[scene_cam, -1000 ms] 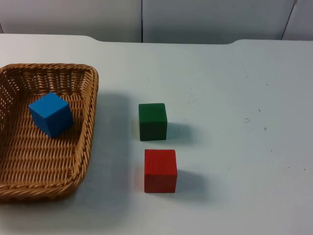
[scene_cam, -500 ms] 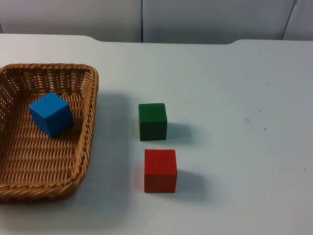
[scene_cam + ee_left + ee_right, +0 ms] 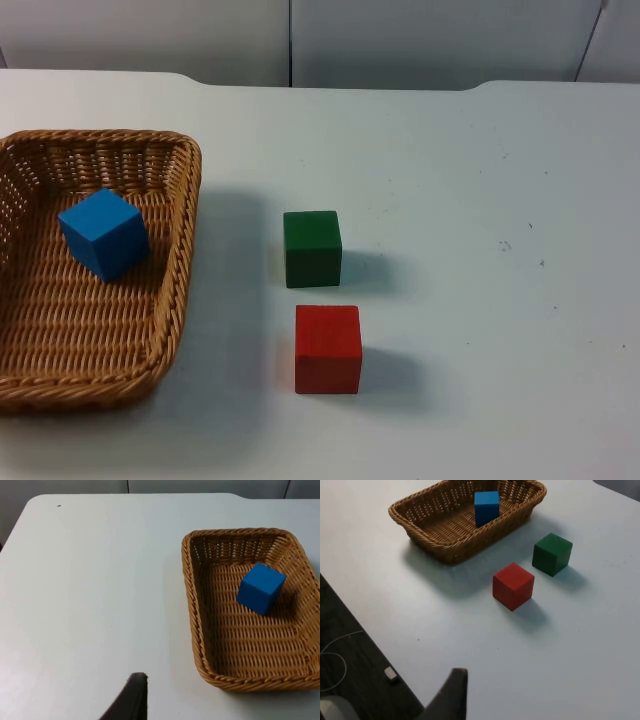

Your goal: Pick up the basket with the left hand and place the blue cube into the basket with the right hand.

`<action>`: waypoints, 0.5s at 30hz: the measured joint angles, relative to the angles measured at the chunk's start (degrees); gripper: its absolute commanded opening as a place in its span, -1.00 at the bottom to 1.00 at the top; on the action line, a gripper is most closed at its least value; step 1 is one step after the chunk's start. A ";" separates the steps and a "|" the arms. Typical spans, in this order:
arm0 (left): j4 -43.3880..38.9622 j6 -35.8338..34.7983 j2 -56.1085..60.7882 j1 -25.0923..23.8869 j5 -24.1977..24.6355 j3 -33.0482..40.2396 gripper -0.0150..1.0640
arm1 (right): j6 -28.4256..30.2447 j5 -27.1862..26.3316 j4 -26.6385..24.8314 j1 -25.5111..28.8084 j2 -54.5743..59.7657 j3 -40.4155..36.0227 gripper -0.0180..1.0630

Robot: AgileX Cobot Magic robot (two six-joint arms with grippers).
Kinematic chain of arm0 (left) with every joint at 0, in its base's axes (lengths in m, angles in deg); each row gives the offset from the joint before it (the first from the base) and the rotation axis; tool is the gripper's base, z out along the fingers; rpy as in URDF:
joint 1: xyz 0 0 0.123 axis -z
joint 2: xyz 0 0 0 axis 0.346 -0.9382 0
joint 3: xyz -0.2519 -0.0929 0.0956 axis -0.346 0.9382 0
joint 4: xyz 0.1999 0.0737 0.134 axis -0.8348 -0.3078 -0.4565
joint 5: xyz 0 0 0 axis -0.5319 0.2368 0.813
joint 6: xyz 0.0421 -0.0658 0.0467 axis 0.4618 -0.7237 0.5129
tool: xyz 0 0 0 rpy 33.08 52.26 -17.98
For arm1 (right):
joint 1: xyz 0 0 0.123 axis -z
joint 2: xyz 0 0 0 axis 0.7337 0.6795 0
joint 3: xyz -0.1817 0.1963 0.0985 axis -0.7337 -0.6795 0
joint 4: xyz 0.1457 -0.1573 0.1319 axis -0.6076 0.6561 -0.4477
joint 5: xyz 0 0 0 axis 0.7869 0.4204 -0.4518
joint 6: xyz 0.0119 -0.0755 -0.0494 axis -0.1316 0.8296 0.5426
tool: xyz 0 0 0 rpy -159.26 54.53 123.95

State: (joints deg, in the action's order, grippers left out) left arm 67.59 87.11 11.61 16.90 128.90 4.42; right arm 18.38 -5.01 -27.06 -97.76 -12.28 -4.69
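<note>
Basket (image 3: 183,262): sits on the white table (image 3: 480,200) at its left side; in the top view its left wall is cut off by the frame edge.
Blue cube (image 3: 104,233): lies inside the basket, in its far half, turned at an angle.
Green cube (image 3: 312,248): on the table to the right of the basket, apart from it.
Red cube (image 3: 328,349): just in front of the green cube, a small gap between them.
My left gripper: one black fingertip (image 3: 131,700) over bare table, well clear of the basket (image 3: 197,630); I cannot tell how my fingers stand.
My right gripper: one fingertip (image 3: 451,695) near the table's edge, away from the red cube (image 3: 513,586); finger spread unreadable too.
Open room: broad bare table right of the cubes.
</note>
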 measured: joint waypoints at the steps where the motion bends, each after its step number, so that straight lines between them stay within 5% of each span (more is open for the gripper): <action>1: 0.00 0.00 0.00 0.00 0.00 0.00 0.98 | 0.00 0.00 0.00 0.00 0.00 0.00 0.96; 9: 0.00 0.12 0.00 0.00 0.00 0.00 0.98 | 0.00 0.00 -0.13 0.69 0.00 0.00 0.96; 15: 0.00 0.12 0.00 0.00 0.00 0.00 0.98 | 0.00 -0.14 -0.13 11.08 0.00 0.00 0.96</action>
State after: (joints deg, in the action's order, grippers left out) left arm 67.59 87.23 11.61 16.90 128.90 4.42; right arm 18.38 -5.15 -27.19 -86.69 -12.28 -4.69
